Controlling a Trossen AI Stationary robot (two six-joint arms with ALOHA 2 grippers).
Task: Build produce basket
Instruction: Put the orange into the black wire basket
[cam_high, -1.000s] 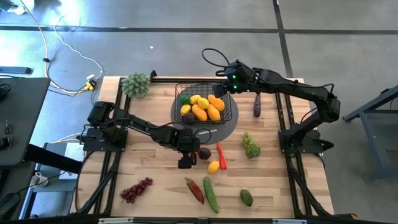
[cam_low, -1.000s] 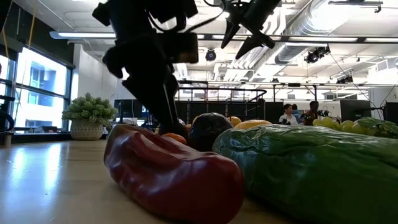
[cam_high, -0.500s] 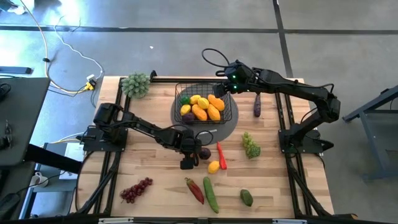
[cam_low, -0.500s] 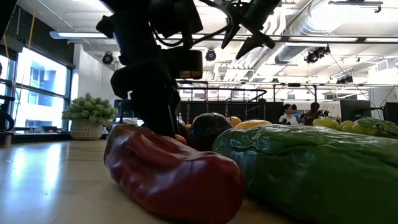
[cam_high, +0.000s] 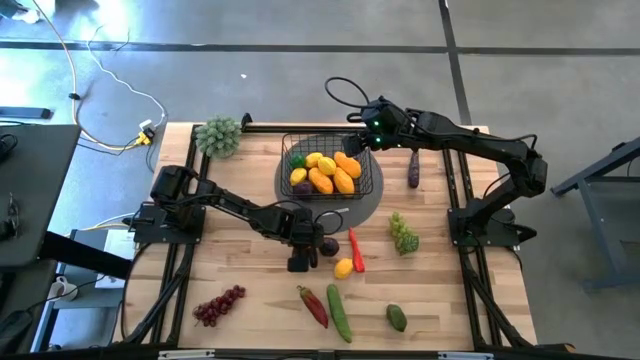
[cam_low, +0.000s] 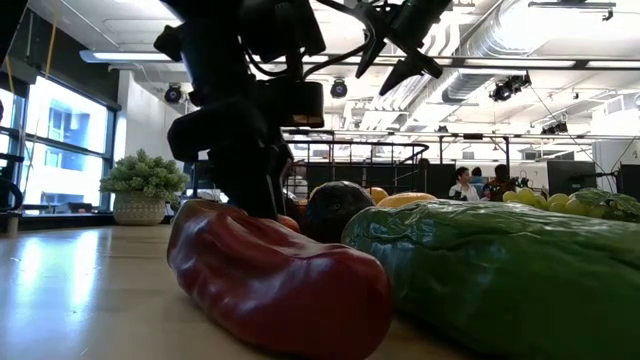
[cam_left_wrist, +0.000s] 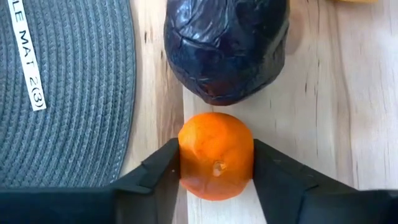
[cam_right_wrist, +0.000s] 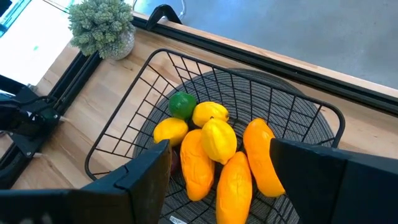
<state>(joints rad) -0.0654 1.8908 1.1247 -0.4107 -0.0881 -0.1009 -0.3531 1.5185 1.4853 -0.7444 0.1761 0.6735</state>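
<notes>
Just in front of the basket, off the edge of the grey mat, the left gripper sits low over the counter with its fingers closed against both sides of a small orange. A dark aubergine lies just beyond the orange, nearly touching it.

To do this step well, grip firmly on the widest part of the orange. Lift straight up before travelling, so the aubergine is not nudged. Clear the basket's wire rim, then release low over the fruit already inside.

The left arm reaches from its base across the counter toward the basket, wrist pitched down, fingers pointing at the surface.

The right gripper hovers over the basket's far right corner, its fingers spread wide and holding nothing. Its arm extends from the right base, wrist looking down into the basket at the lemons, mangoes and a green fruit.
</notes>
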